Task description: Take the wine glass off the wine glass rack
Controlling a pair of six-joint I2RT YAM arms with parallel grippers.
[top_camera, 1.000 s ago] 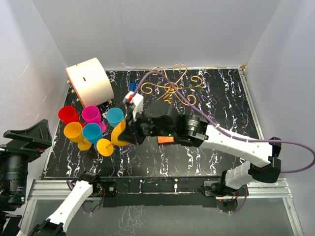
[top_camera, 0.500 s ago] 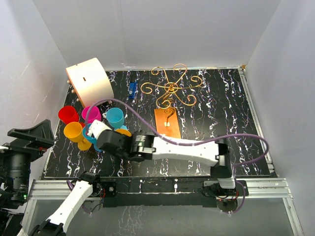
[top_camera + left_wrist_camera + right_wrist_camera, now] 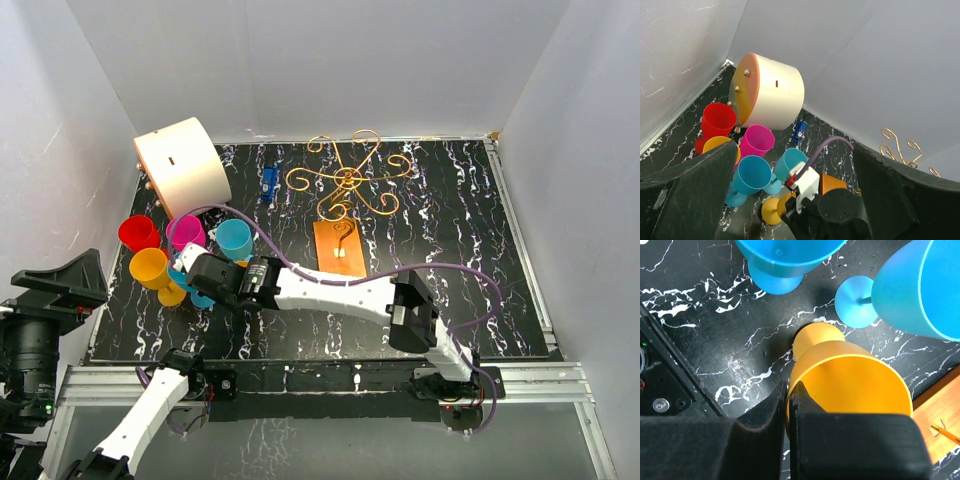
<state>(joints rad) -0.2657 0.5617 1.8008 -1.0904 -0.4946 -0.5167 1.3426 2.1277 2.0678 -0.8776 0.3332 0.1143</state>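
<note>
View from above: gold wire wine glass rack on its wooden base stands far-centre on the black marbled tabletop. Left wrist: left claw gapes wide, empty. Right wrist: right claw is clamped on the rim of an orange plastic wine glass, beside blue glasses, off the rack.

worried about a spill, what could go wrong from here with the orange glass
The right jaws pinch the orange glass by its rim only, so it may tip on release. The blue glasses stand crowded beside it; withdrawing could knock them. The purple cable loops near the rack and might snag it.
</note>
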